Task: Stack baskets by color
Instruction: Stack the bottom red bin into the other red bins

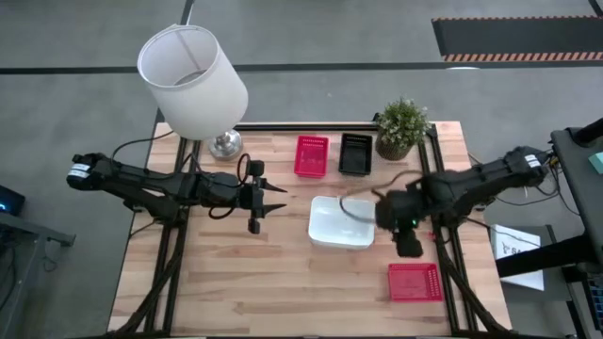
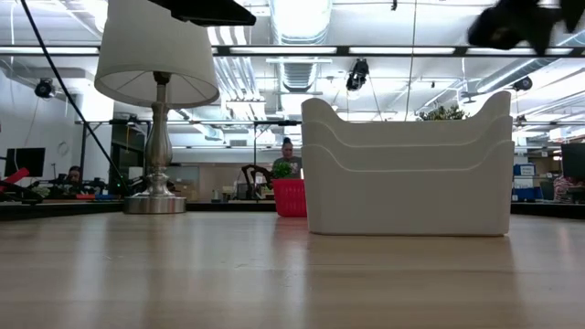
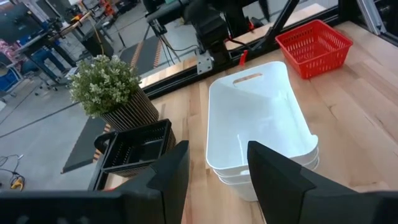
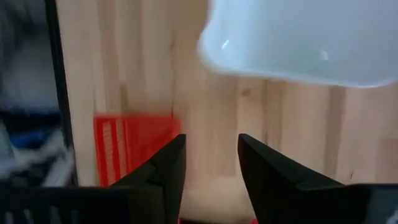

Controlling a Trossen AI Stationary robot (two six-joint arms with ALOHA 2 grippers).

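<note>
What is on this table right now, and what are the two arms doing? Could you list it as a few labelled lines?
white baskets: stack of smooth white plastic baskets, nested at table centre
red baskets: one red mesh basket at the back, another red mesh basket at the front right
black basket: black mesh basket beside the back red one
left gripper: left gripper open, empty, left of the stack
right gripper: right gripper open, empty, right of the stack
other: white lampshade lamp; potted green plant

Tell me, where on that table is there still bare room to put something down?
The near left wood, in front of the left arm, is bare, as is the strip between the white baskets and the lone red basket. The far edge is crowded: lamp, red basket, black basket, plant.
</note>
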